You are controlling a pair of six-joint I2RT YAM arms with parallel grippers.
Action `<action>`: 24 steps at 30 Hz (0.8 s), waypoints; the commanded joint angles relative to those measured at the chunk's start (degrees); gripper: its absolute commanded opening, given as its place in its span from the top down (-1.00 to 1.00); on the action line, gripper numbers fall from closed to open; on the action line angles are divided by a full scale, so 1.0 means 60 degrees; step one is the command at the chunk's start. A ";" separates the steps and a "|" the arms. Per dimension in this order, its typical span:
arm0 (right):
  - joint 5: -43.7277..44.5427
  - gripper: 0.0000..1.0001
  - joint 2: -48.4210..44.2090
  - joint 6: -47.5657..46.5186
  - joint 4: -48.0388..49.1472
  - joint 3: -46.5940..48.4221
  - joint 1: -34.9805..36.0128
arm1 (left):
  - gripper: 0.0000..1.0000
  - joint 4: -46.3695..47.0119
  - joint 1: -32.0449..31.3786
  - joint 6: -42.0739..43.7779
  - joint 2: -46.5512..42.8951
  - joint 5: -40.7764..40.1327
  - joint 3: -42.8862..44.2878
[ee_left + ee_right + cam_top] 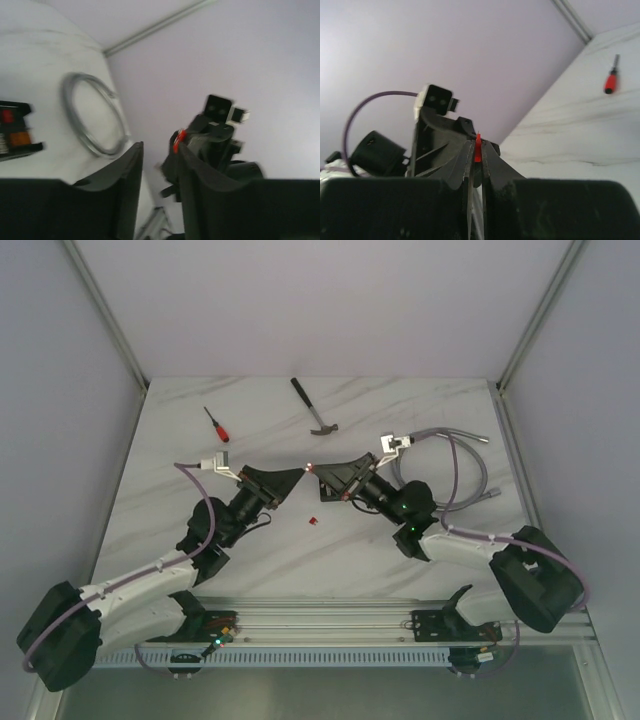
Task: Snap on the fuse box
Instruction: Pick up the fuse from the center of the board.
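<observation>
Blurred black fuse box (pixel 15 131), seemingly red and orange fuses inside. Left claw (pixel 160 148) narrowly parted, empty; right claw (pixel 476 151) pinching tiny red piece (pixel 478 142).

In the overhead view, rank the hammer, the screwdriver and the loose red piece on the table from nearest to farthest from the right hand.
From the right hand:
1 and 2. The loose red piece, on the near side towards the arm bases, and the hammer, on the far side: too close to call.
3. The screwdriver, far left, clearly farthest.
</observation>
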 commanded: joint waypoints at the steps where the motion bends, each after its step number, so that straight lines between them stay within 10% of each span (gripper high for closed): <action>1: -0.0389 1.00 -0.0161 -0.0723 -0.2049 0.0829 -0.0346 | 0.07 -0.1888 0.0044 0.1443 -0.0291 -0.1289 0.0151; 15: 0.1376 1.00 0.0132 -0.3816 -0.9816 0.3486 -0.1057 | -0.61 -0.4298 0.0866 0.4396 0.3087 -0.1105 0.2548; 24: 0.2736 1.00 0.0145 -0.4490 -1.1277 0.3593 -0.1340 | -0.48 -0.4766 0.1493 0.5804 0.7167 -0.0119 0.5862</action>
